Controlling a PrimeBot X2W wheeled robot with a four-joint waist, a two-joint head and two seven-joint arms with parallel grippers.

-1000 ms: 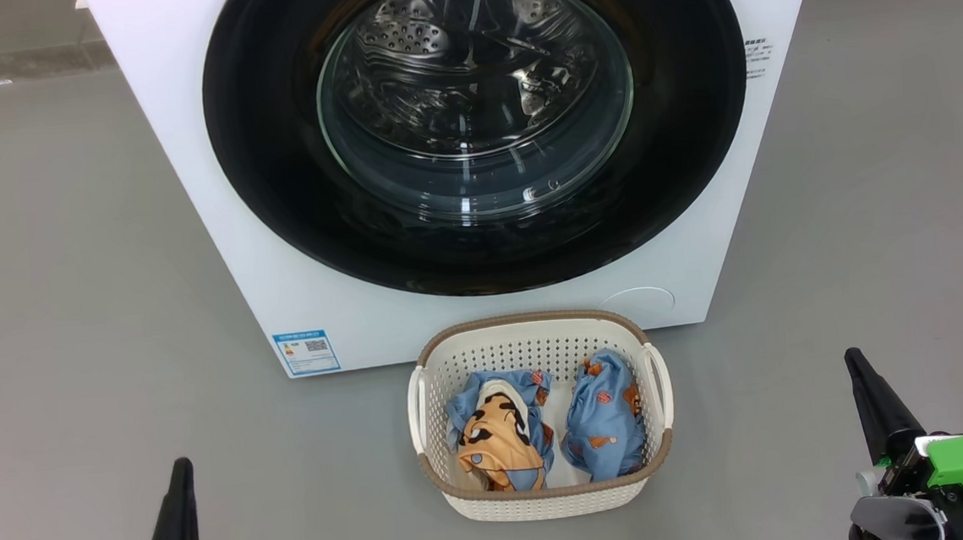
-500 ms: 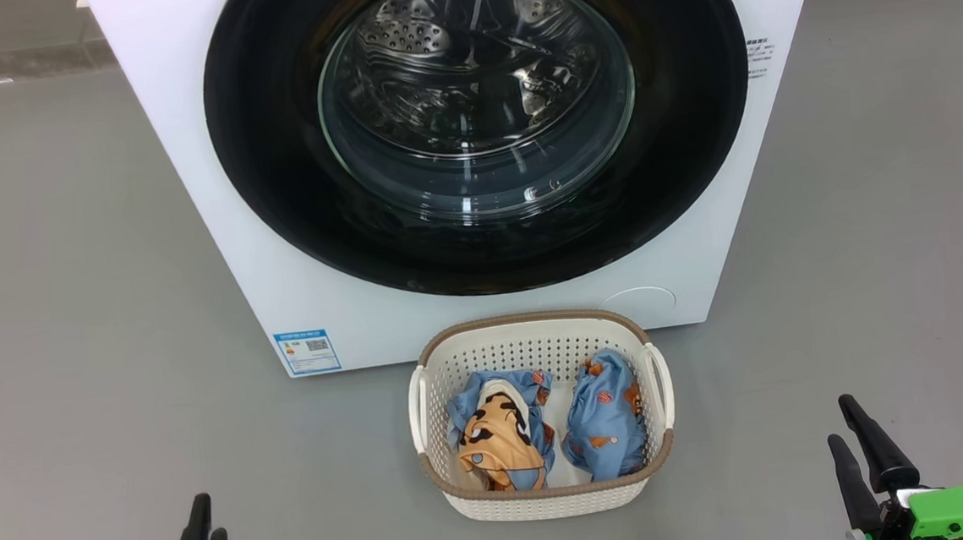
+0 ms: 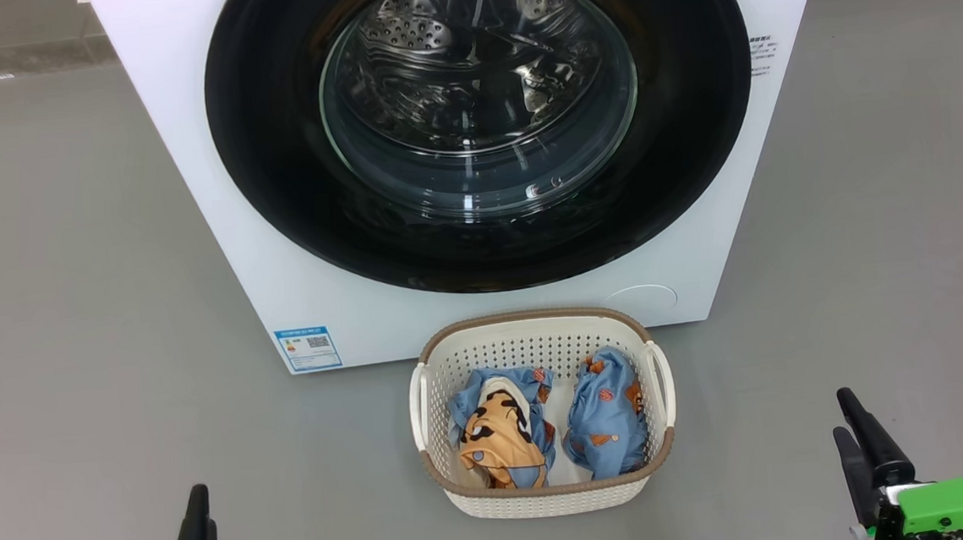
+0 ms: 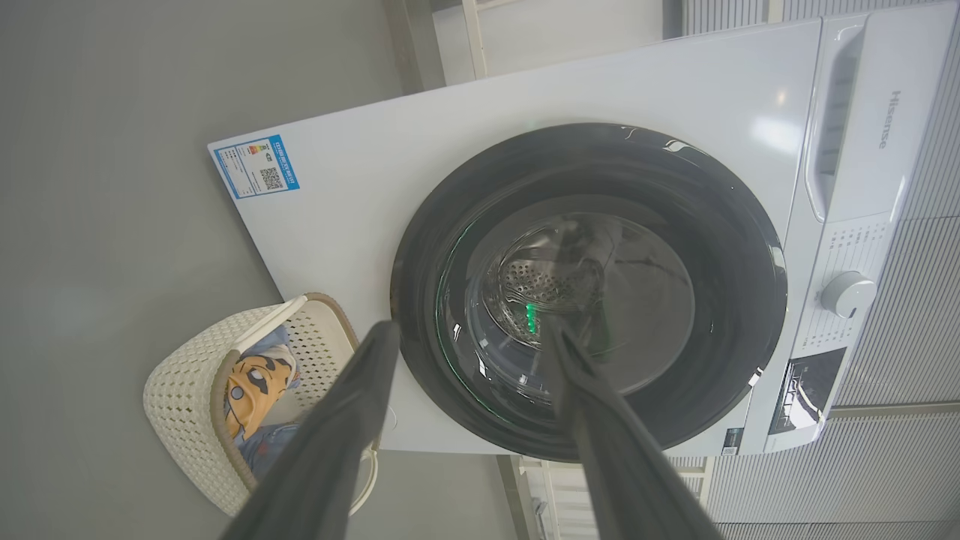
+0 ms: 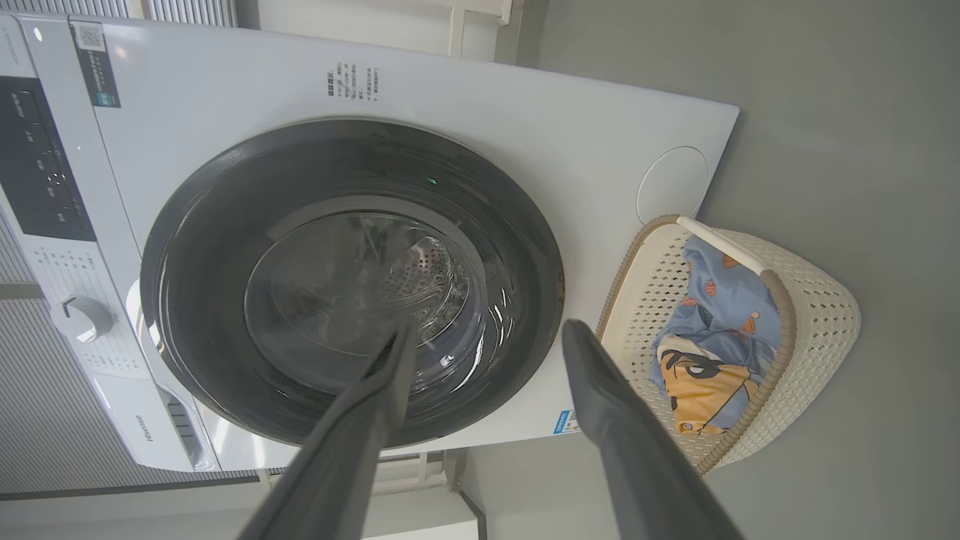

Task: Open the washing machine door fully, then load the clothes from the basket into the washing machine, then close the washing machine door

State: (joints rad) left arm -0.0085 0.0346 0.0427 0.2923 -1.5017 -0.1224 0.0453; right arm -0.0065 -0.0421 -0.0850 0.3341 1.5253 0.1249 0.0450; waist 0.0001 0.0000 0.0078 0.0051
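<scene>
The white washing machine [image 3: 215, 221] stands in front of me with its door [image 3: 270, 149] closed, black rim around the glass bowl. Through the glass the steel drum shows. The cream basket [image 3: 536, 317] sits on the floor just before the machine, holding the clothes: a blue garment with an orange cartoon face [image 3: 497, 430] and a blue printed one [image 3: 606, 418]. My left gripper [image 3: 202, 514] is low at the left, open and holding nothing, well clear of the basket. My right gripper [image 3: 841, 413] is low at the right, also open. In the wrist views both left gripper [image 4: 469, 334] and right gripper [image 5: 487, 334] point at the door.
Grey floor [image 3: 71, 332] spreads on both sides of the machine and basket. A blue label [image 3: 307, 348] marks the machine's lower left corner. The control panel with a round knob [image 4: 847, 294] runs along the machine's top. A wall base lies behind.
Both grippers went from shut to open. Both have sunk toward the bottom edge of the head view. Door, basket and clothes have not moved.
</scene>
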